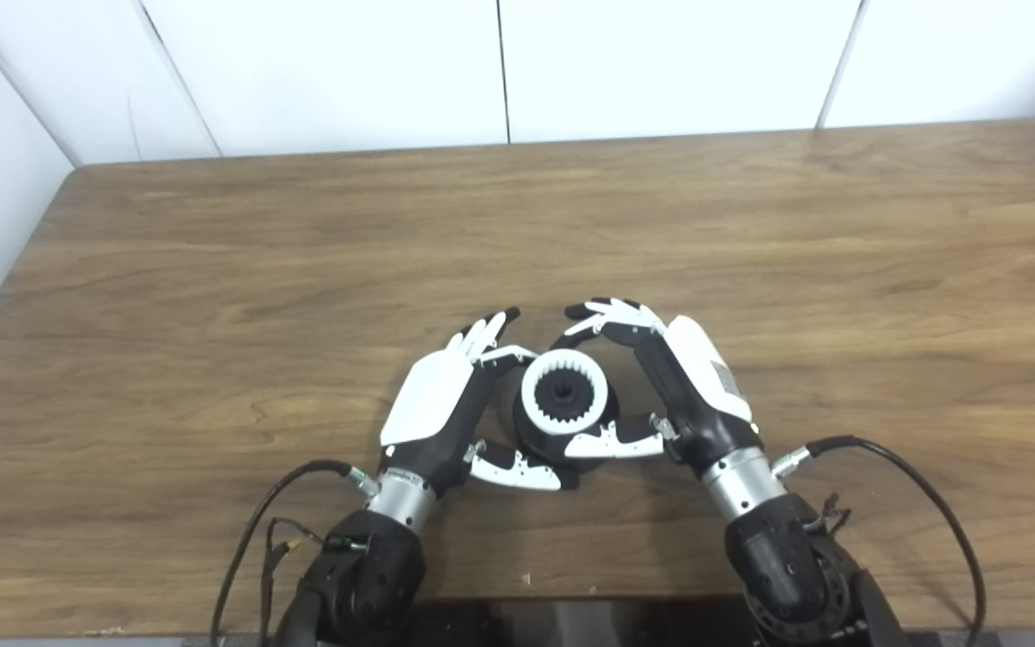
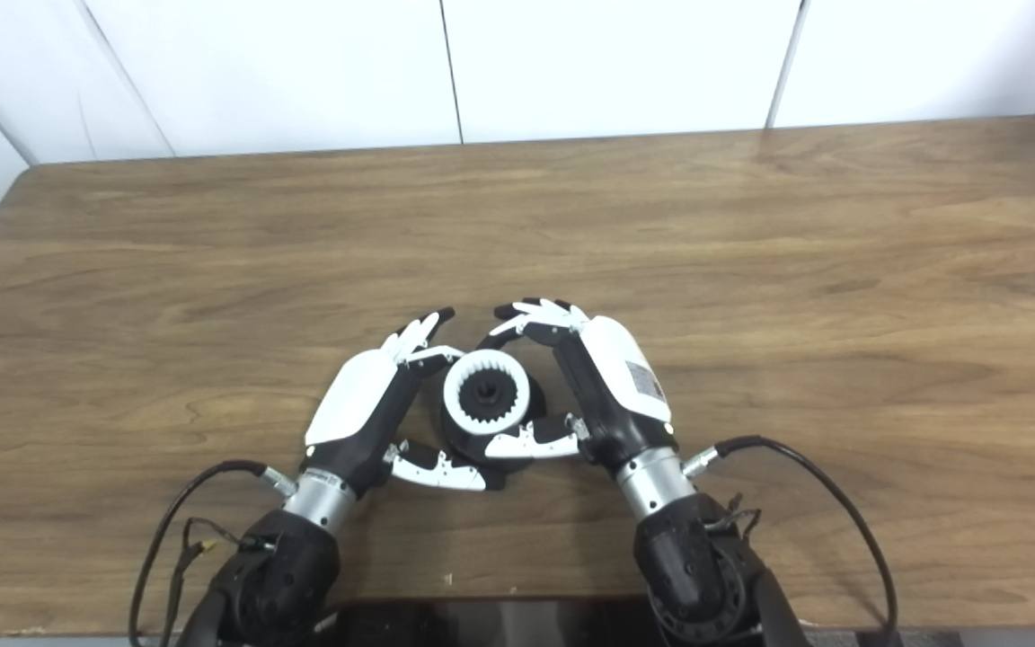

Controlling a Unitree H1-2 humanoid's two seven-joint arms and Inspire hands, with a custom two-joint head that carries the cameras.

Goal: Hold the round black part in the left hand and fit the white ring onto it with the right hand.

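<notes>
The round black part (image 1: pixel 526 436) stands on the wooden table (image 1: pixel 751 225) near the front middle. The white ring (image 1: pixel 532 395), toothed on its inside, sits on top of it, with a black hub showing in its centre. My left hand (image 1: pixel 432 404) cups the part from the left: its fingers touch the far-left side and its thumb lies along the near base. My right hand (image 1: pixel 693 377) closes in from the right, fingers curled over the ring's far edge and thumb pressed on its near edge. The part's right side shows between the right hand's fingers and thumb.
Black cables loop out from both wrists, one on the left (image 1: pixel 257 530) and one on the right (image 1: pixel 922 485). A dark panel (image 1: pixel 589 620) lies at the table's front edge between the arms. White walls stand behind and to the left.
</notes>
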